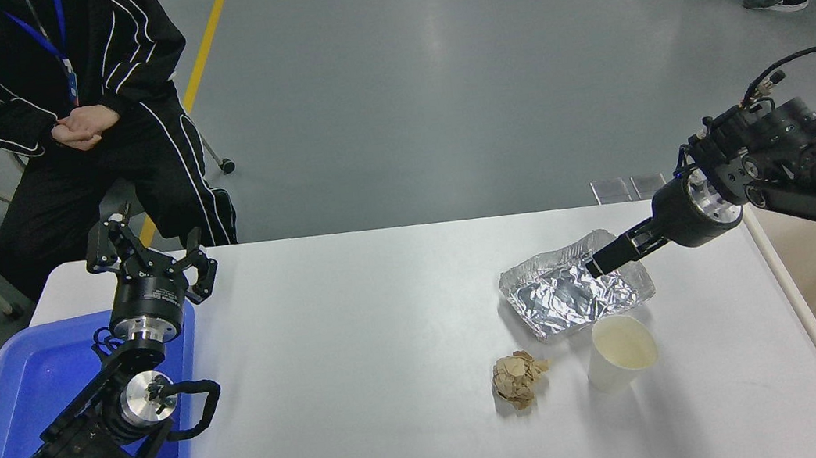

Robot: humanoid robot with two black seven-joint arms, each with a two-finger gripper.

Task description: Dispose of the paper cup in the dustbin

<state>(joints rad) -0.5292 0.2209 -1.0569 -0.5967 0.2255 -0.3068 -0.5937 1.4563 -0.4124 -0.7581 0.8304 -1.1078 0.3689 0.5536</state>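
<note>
**White cup upright on the worktop, right arm over the foil tray**

White paper forms the paper cup (621, 362), which stands upright with its cream inside showing, at about 4 o'clock from the middle of the white worktop (362, 361). Just beside it at 9 o'clock lies a crumpled brown paper ball (518, 378), apart from the cup. At its 11 o'clock sits a crinkled silver foil tray (577, 284), its near edge close to the cup's rim. The right gripper (605, 260) reaches in from 3 o'clock and hangs over the tray's far right part; its jaws look pressed together and hold nothing. The beige dustbin (804, 303) stands off the worktop's right edge, well apart from the cup. The left gripper (147, 255) is parked at 10 o'clock above a blue tray (14, 407), jaws spread. A person in black (61, 109) sits at 11 o'clock.
</note>
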